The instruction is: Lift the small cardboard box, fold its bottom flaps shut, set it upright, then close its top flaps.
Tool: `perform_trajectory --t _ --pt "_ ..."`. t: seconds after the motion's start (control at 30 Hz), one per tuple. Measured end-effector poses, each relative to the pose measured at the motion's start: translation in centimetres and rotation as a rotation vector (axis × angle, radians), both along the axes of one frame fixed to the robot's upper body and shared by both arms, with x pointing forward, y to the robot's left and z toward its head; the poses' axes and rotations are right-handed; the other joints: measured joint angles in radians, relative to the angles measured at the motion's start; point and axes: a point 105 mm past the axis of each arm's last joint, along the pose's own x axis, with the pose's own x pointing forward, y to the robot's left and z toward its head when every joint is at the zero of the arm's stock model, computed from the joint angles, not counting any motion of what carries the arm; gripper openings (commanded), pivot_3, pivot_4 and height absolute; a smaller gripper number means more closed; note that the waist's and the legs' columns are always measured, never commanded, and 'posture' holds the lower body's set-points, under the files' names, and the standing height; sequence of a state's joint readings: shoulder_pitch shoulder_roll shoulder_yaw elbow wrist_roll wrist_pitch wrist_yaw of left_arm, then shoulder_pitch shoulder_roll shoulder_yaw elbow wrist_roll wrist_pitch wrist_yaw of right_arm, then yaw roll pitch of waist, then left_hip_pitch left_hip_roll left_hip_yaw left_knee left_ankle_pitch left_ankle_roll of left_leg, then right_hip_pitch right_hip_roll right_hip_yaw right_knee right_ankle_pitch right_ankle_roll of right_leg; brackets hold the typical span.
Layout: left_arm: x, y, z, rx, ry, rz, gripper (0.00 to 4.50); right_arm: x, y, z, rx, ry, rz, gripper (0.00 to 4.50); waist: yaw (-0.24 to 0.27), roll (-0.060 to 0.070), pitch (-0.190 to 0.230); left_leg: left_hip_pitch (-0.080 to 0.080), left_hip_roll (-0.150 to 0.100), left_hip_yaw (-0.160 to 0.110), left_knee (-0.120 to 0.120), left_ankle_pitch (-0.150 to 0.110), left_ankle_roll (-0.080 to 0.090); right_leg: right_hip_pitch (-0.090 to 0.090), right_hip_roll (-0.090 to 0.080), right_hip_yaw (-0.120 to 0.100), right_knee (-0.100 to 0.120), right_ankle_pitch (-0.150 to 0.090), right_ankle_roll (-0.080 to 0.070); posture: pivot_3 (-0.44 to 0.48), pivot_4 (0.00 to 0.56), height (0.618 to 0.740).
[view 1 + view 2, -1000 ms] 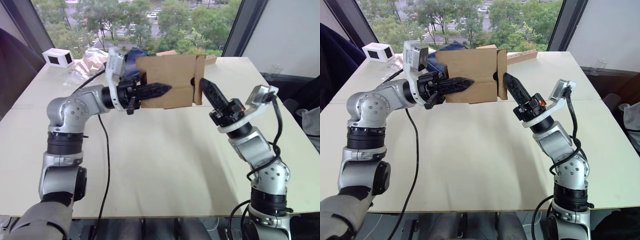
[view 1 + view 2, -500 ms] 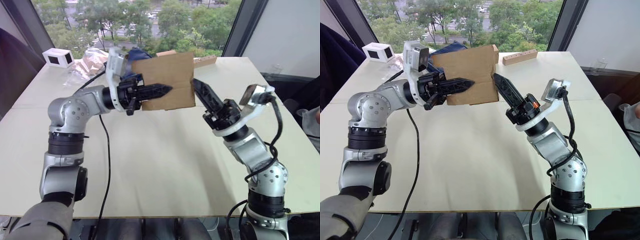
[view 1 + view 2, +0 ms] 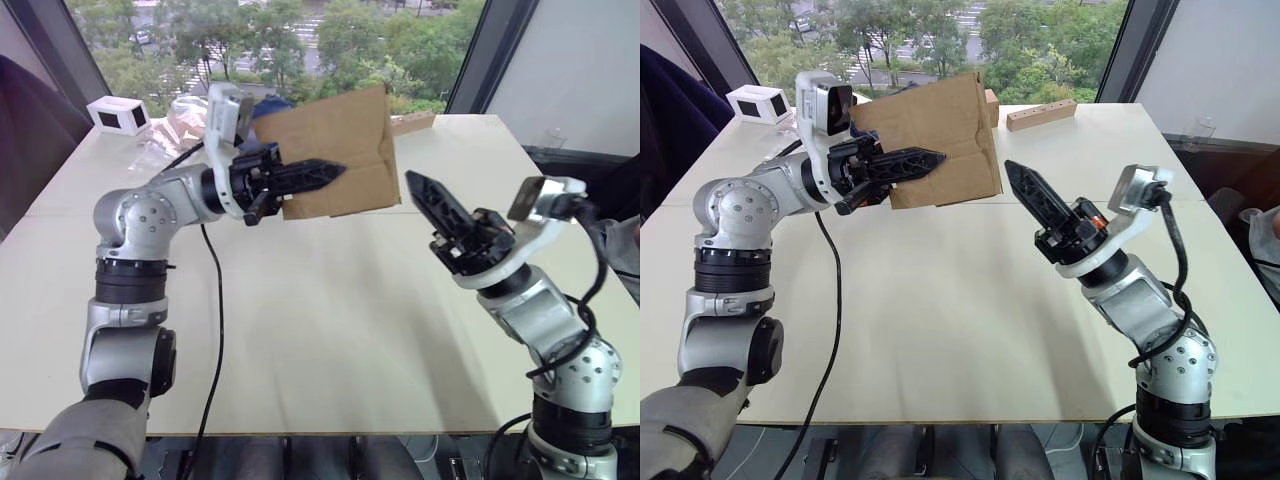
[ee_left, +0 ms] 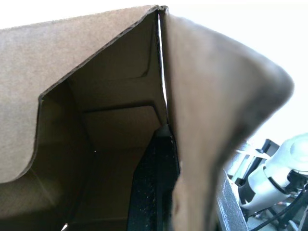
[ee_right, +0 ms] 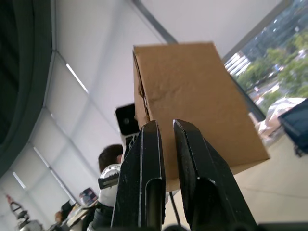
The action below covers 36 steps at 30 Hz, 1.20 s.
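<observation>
Overhead, the small cardboard box (image 3: 335,150) hangs above the pale table (image 3: 320,330).

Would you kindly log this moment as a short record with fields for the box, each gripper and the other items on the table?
box: plain brown cardboard box, held tilted in the air above the pale table
left gripper: left gripper, jaws clamped on the box's wall, one finger inside, one outside
right gripper: right gripper, jaws nearly closed, empty, apart from the box
back of table, left: small white box
back of table, right: long wooden block
</observation>
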<state>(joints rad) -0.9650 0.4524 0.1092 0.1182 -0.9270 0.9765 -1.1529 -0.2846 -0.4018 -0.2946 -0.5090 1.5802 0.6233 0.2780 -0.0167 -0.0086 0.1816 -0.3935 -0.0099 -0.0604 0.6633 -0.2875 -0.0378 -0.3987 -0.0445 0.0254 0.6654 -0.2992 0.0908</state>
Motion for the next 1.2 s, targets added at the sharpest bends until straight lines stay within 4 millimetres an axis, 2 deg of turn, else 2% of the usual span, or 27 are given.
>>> perform_trajectory --t 0.1,0.3,0.43,0.7,1.2 --pt "0.0 0.0 0.0 0.0 0.0 0.0 0.0 0.1 -1.0 0.5 0.023 -0.016 -0.041 0.21 -0.001 0.0 0.0 0.0 0.0 0.0 0.0 0.0 0.0 0.0 0.0 0.0 0.0 0.0 0.0 0.0 0.15 0.74" --pt "-0.1 0.0 0.0 0.002 -0.002 -0.005 0.0 0.7 -1.0 0.4 -0.045 -0.019 -0.073 0.21 0.0 0.0 0.0 0.0 0.0 0.0 0.0 0.0 0.0 0.0 0.0 0.0 0.0 0.0 0.0 0.0 0.15 0.74" --pt "-0.3 -0.3 -0.2 0.014 -0.003 -0.025 0.0 1.5 -0.1 0.6 -0.137 -0.047 -0.09 0.21 0.0 0.0 0.0 0.0 0.0 0.0 0.0 0.0 0.0 0.0 0.001 0.0 0.0 0.0 0.0 0.0 0.15 0.74" --pt "-0.6 -0.8 -1.0 0.056 -0.01 -0.05 0.0 1.5 1.8 1.3 -0.188 -0.1 -0.019 0.21 0.0 0.0 0.0 0.0 0.0 0.0 0.0 0.0 0.0 0.0 0.0 0.0 0.0 0.0 0.0 0.0 0.15 0.74" --pt "-0.6 -0.6 -1.2 0.075 -0.017 -0.047 0.0 0.9 3.0 0.0 -0.23 -0.071 0.032 0.21 0.001 0.0 0.0 0.0 0.0 0.0 0.0 0.0 0.0 0.0 0.0 0.0 0.0 0.0 0.0 0.0 0.15 0.74"
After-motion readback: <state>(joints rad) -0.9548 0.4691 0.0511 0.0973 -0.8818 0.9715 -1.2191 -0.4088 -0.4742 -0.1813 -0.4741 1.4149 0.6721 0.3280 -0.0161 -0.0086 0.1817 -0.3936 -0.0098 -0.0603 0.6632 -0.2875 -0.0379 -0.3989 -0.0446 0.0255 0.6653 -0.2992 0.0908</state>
